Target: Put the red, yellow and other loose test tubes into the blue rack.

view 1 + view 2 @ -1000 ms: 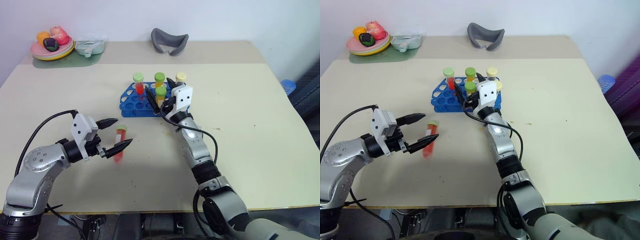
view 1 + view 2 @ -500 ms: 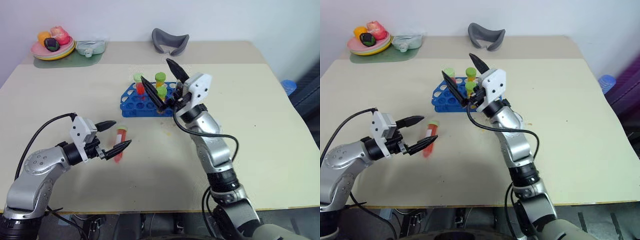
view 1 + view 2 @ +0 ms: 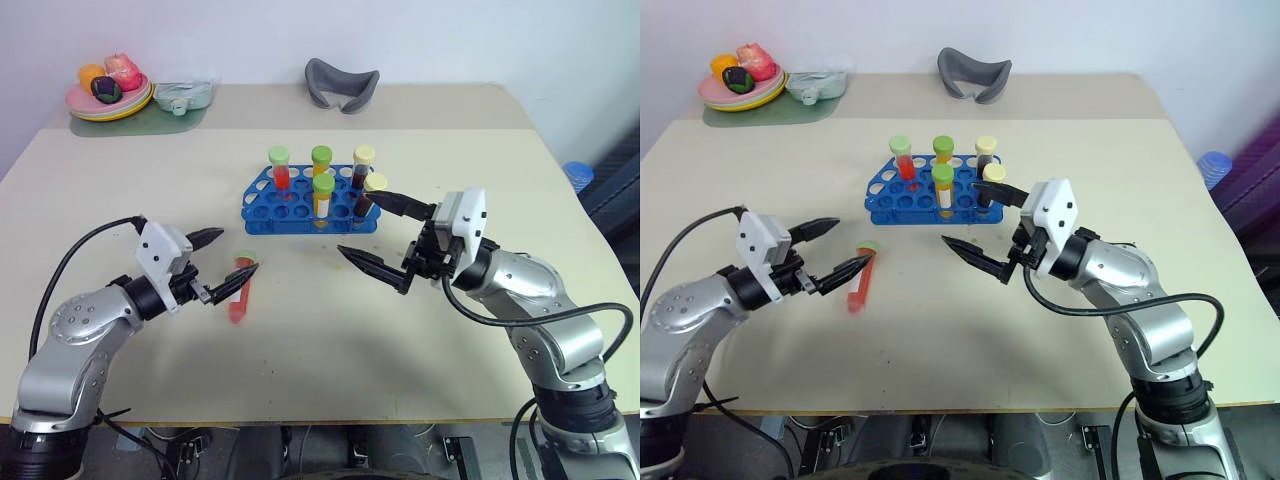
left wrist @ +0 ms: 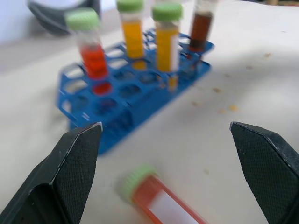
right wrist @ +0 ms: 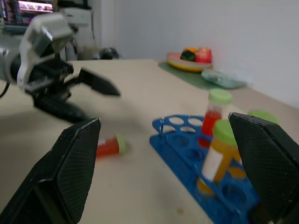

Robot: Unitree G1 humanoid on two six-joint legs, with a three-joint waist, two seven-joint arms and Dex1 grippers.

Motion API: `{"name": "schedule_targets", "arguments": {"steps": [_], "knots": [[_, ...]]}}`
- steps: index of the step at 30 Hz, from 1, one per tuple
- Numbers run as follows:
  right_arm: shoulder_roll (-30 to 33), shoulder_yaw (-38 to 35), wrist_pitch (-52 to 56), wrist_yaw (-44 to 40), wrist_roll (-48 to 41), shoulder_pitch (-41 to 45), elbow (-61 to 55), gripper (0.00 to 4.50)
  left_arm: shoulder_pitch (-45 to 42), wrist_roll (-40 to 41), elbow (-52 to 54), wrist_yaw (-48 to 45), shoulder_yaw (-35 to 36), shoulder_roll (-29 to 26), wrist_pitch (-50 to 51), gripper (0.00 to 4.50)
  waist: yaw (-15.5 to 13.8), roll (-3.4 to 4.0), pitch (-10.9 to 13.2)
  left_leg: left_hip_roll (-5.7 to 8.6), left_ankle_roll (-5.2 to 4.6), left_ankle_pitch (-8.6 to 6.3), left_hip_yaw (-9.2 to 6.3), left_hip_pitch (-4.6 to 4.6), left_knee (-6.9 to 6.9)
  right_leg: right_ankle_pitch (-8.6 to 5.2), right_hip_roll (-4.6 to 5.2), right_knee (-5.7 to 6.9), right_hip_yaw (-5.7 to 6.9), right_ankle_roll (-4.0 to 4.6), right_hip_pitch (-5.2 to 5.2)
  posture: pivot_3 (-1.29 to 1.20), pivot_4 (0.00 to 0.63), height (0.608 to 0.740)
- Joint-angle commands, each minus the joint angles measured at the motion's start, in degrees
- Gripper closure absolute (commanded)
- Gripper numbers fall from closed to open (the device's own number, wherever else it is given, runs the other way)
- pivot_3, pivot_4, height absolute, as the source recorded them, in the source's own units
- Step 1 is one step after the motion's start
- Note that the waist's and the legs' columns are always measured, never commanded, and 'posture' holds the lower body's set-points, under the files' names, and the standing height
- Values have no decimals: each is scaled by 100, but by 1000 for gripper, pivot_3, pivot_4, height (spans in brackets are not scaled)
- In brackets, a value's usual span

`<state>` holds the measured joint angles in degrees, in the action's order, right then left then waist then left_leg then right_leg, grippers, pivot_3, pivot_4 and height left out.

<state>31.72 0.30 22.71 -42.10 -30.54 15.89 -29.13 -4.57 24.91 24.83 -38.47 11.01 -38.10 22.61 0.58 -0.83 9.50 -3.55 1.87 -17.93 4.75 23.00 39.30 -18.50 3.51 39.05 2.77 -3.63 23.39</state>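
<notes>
One blue rack (image 3: 300, 205) is holding five upright test tubes (image 3: 323, 195) while one red tube (image 3: 239, 288) is lying on the table just beyond the gaping left gripper (image 3: 228, 256)'s fingers, the right gripper (image 3: 385, 235) having withdrawn, spread empty.

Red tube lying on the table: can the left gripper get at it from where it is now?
Probably yes. The left gripper is open, with the loose red tube lying flat on the table right by its fingertips and nothing between them. The blue rack and the right gripper stand well clear.
</notes>
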Motion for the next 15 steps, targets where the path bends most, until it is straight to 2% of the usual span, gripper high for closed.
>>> {"name": "schedule_targets", "arguments": {"steps": [1,8,12,15], "knots": [[120,-233,-113,-98,-59,-25,-140,27,-336,-221,229,453,-140,113,200,0,-1,0,0,1,3,2,0,-2,0,0,1,0,0,0,-2,0,150,735],[434,-294,-212,-566,19,-66,252,27,-822,-196,910,1255,-511,461,1339,0,-2,-2,0,2,4,3,0,-2,1,0,2,0,-1,0,-3,0,150,735],[413,-240,-364,-666,136,-19,507,27,-884,-397,1061,1528,-734,409,1821,0,3,-2,0,1,5,3,1,-15,-1,0,-2,0,-4,0,-13,0,150,735],[393,-174,-446,-754,214,-39,689,27,-954,-371,1401,2011,-799,618,2532,0,2,-2,0,1,5,3,1,-15,-1,0,-3,0,-7,0,-13,0,150,735]]}}
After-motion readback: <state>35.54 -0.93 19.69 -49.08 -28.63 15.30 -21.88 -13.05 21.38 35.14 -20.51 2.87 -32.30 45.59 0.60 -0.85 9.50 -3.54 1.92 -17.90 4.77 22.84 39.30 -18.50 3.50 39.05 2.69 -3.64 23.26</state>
